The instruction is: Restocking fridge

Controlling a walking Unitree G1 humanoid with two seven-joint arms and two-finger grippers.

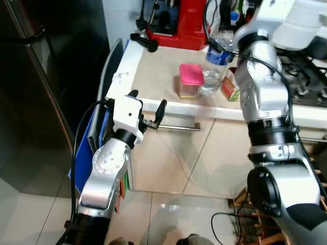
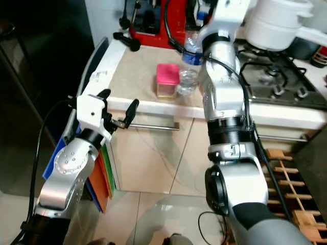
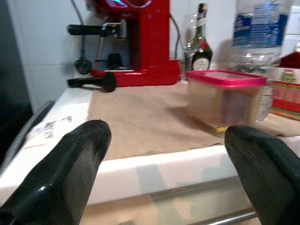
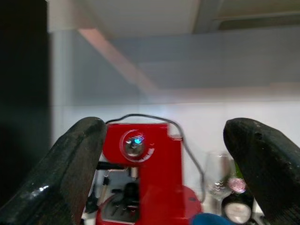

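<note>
A clear container with a pink lid (image 1: 190, 80) stands on the beige counter (image 1: 158, 71), and a plastic water bottle (image 1: 217, 56) and a small carton (image 1: 231, 87) stand right beside it. My left gripper (image 1: 147, 104) hovers open at the counter's front edge, a little left of the container, with nothing between its fingers. The left wrist view looks across the counter at that container (image 3: 225, 96). My right arm (image 1: 263, 87) reaches up over the counter's back. Its gripper (image 4: 166, 136) is open and empty, facing the red coffee machine (image 4: 140, 178).
The black fridge (image 1: 41, 76) fills the left side, its door closed. Blue boards (image 1: 82, 158) lean in the gap between fridge and cabinet. A gas hob (image 2: 276, 81) lies to the right, a wooden rack (image 2: 296, 204) stands low on the right, and a wine bottle (image 3: 201, 47) and a portafilter (image 1: 144, 42) sit at the back.
</note>
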